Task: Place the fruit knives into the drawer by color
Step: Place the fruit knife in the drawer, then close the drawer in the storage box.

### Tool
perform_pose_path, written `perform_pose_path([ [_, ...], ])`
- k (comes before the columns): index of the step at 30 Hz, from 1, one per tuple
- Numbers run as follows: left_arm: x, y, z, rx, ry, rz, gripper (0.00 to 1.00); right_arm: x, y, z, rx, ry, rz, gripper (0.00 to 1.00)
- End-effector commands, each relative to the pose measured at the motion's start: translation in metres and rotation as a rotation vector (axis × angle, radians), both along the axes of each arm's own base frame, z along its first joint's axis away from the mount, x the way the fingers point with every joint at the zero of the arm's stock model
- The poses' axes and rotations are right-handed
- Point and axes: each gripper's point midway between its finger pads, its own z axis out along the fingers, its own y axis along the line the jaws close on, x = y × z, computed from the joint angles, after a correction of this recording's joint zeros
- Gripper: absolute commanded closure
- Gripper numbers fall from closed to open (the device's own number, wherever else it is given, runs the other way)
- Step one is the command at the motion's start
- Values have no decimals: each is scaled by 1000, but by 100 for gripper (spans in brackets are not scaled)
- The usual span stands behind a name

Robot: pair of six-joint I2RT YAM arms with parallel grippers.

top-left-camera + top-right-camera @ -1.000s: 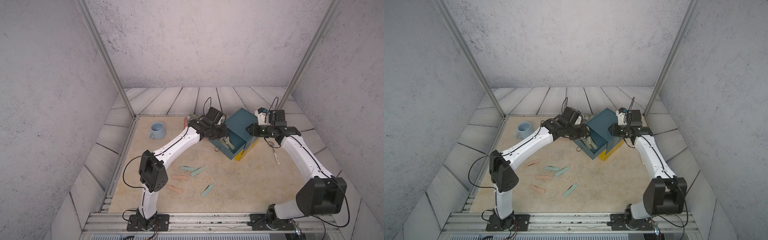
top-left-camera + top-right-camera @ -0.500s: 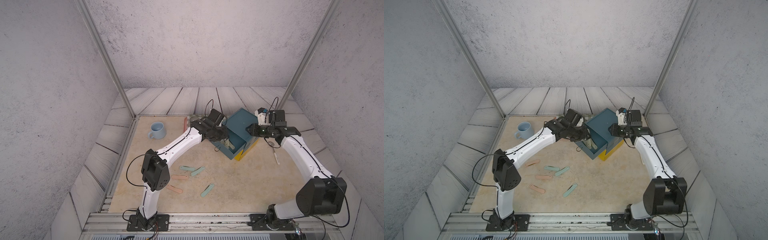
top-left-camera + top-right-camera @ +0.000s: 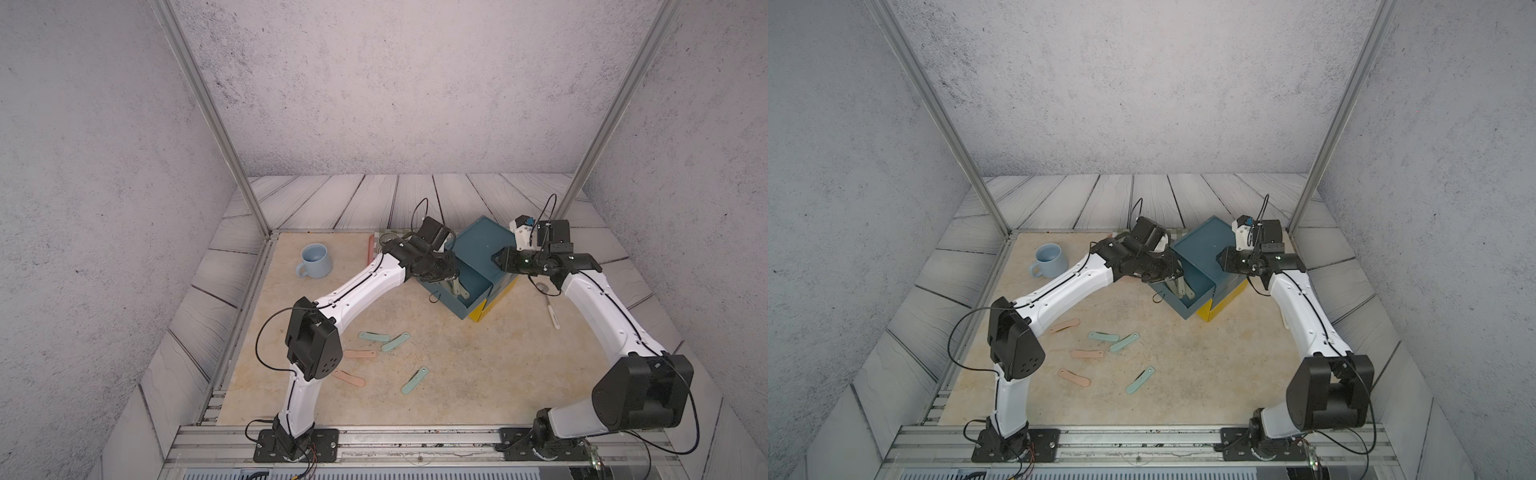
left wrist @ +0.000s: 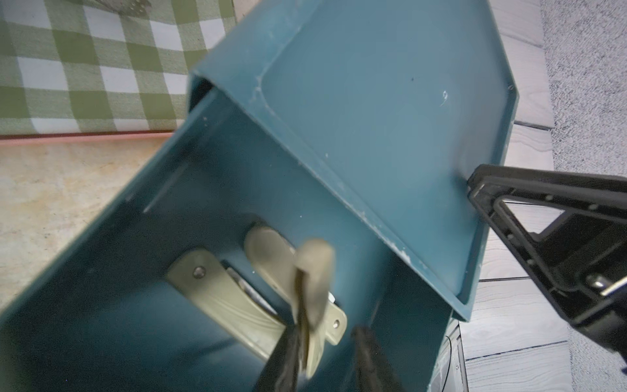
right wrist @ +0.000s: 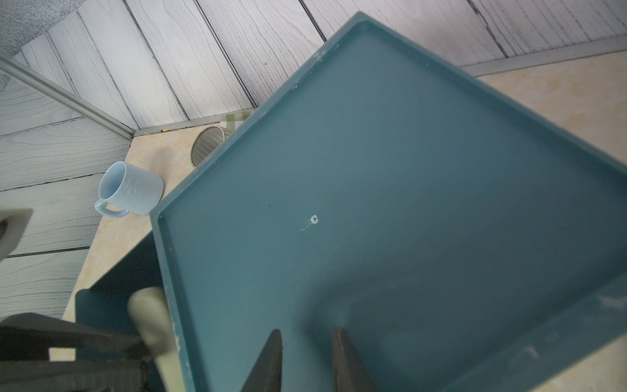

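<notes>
The drawer is a dark teal chest with yellow fronts, and its top drawer is pulled out. My left gripper hangs over that drawer with its jaws apart. A blurred olive fruit knife leans on one finger, clear of the other. Two more olive knives lie inside. My right gripper stands open on the chest's top, holding nothing. Teal knives and pink knives lie on the table in front.
A blue mug stands at the back left. The pink tray with green checkered cloth sits just behind the chest, with a ribbed cup on it. A thin white stick lies right of the chest.
My left gripper's jaws have widened over the pulled-out drawer, and the olive knife is coming loose from them. The right arm has not moved.
</notes>
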Motion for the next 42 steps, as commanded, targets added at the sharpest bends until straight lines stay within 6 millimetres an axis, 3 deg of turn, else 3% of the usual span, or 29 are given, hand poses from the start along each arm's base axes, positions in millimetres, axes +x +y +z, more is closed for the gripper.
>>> perform_pose_path([
  [1,1,-6,6,-1,-13,-23,66,-51,-10,-84,-56,367,-29,72],
  [7,0,-8,38,-38,-73,-42,67,-51,-10,-85,-58,368,-30,72],
  [10,-7,-2,68,-50,-134,-57,81,-50,-10,-84,-57,365,-30,72],
  [14,-22,21,107,-35,-221,-72,96,-50,-10,-83,-58,367,-30,72],
  [17,-38,44,116,-14,-262,-77,100,-52,-11,-84,-62,372,-33,73],
  [21,-58,79,104,1,-285,-36,100,-52,-12,-86,-67,376,-35,83],
  [27,-84,120,53,45,-207,23,100,-51,-12,-84,-64,373,-38,95],
  [33,-87,117,7,43,-108,22,100,-52,-17,-82,-90,372,-55,96],
  [42,-71,93,-19,47,-77,-4,100,-55,-18,-89,-97,392,-57,98],
])
